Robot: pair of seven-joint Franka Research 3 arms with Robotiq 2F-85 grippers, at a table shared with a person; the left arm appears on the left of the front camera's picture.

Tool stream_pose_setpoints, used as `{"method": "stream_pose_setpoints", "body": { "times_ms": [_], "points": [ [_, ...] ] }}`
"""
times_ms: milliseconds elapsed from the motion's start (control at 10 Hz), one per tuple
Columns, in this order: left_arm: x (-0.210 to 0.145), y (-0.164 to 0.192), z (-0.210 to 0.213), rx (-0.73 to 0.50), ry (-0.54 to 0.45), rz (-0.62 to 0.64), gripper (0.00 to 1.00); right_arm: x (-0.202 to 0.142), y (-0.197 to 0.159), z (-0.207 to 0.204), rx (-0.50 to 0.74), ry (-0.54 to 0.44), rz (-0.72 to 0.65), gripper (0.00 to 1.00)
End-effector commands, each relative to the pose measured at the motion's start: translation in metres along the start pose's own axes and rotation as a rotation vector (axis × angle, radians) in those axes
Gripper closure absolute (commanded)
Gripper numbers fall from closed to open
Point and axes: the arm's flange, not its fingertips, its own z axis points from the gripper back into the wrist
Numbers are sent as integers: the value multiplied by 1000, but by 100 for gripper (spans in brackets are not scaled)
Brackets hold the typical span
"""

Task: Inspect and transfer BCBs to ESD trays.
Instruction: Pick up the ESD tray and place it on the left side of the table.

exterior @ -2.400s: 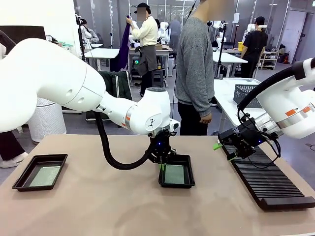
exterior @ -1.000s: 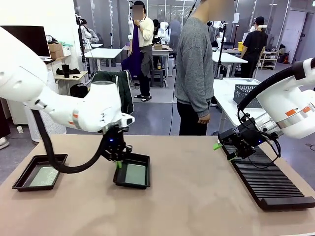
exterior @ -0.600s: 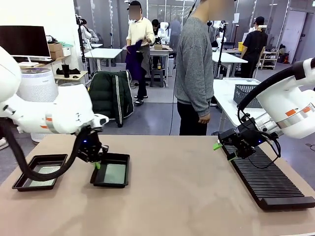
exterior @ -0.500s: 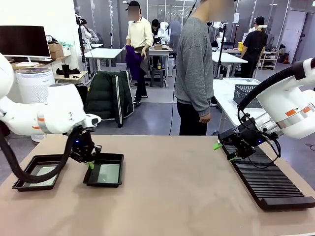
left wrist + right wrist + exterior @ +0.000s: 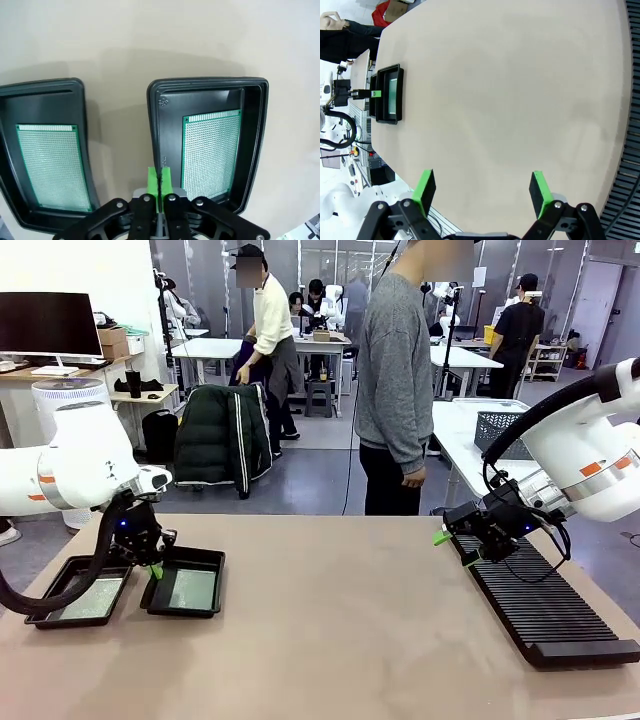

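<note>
Two black ESD trays lie side by side at the table's left. My left gripper (image 5: 153, 568) is shut on the near-left rim of the right-hand tray (image 5: 192, 554), which holds a green BCB (image 5: 188, 590). The left wrist view shows the green pads (image 5: 159, 181) pinched on that tray's rim (image 5: 210, 84), its BCB (image 5: 210, 150) lying flat inside. The other tray (image 5: 40, 606) (image 5: 40, 87) holds a BCB (image 5: 92, 598) (image 5: 50, 165) too. My right gripper (image 5: 445, 531) (image 5: 481, 187) hangs open and holds nothing, above the far-left end of the rack.
A long black ribbed rack (image 5: 545, 605) (image 5: 631, 100) lies along the table's right side. A person in a grey sweater (image 5: 395, 370) stands at the far edge. A grey mesh basket (image 5: 500, 430) sits on the table behind.
My left arm has pulled the held tray leftwards across the table until it lies beside the other tray. The right arm has stayed put.
</note>
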Motion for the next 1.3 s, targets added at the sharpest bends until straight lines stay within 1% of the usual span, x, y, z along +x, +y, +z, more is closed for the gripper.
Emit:
{"method": "stream_pose_setpoints", "body": {
  "times_ms": [0, 400, 700, 800, 900, 1100, 1200],
  "points": [
    [-1, 16, 1, -2, 17, -3, 97, -1, 0, 0, 2, -4, 0, 0],
    [6, 28, 1, 15, 23, 7, 97, -1, 0, 0, 2, -4, 0, 0],
    [8, 29, 1, 24, 7, 6, 97, -1, 0, 0, 2, -4, 0, 0],
    [9, 29, 0, 29, 4, 5, 74, -1, 0, 0, 2, -4, 0, 0],
    [11, 29, 1, 34, 0, -1, 46, -1, 0, 0, 2, -4, 0, 0],
    [11, 29, 1, 40, 5, -13, 0, -1, 0, 0, 2, -4, 0, 0],
    [9, 28, 2, 38, 2, -16, 0, -1, 0, 0, 2, -4, 0, 0]
  ]
}}
